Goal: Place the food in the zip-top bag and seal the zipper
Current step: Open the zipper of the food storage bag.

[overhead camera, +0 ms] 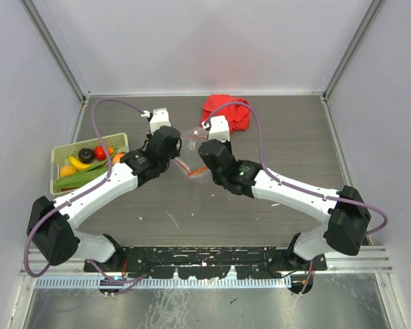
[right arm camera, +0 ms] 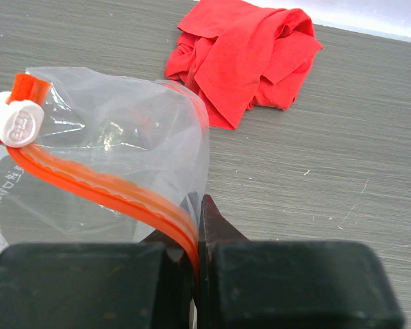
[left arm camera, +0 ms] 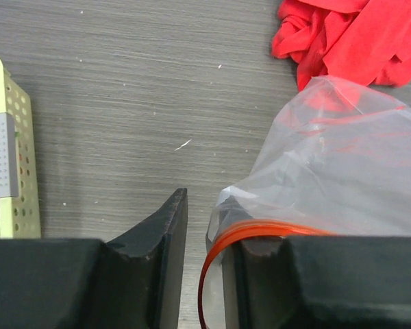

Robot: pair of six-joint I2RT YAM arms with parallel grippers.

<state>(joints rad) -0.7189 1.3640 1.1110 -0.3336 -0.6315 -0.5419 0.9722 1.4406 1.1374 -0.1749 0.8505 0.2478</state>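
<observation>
Found the left gripper [left arm camera: 201,219] closest to the lens, jaws part-way apart with bare worktop [left arm camera: 123,103] showing through the gap and nothing clamped. Noted the zipper [left arm camera: 250,227] curving just inside its right-hand finger. Further right, saw the right gripper [right arm camera: 197,219] closed tight, pinching the zipper some way along from the white slider [right arm camera: 17,123]. Placed the clear zip-top bag [right arm camera: 123,130] between the two grippers, near mid-worktop.

Spotted the food [overhead camera: 85,164] at far left in the pale green basket [overhead camera: 53,168]. Counted there one yellow banana, one dark purple piece, two red pieces, two orange pieces and some long green pods, number unclear. Counted one bag, one basket, and one red cloth [right arm camera: 246,55] crumpled behind the bag.
</observation>
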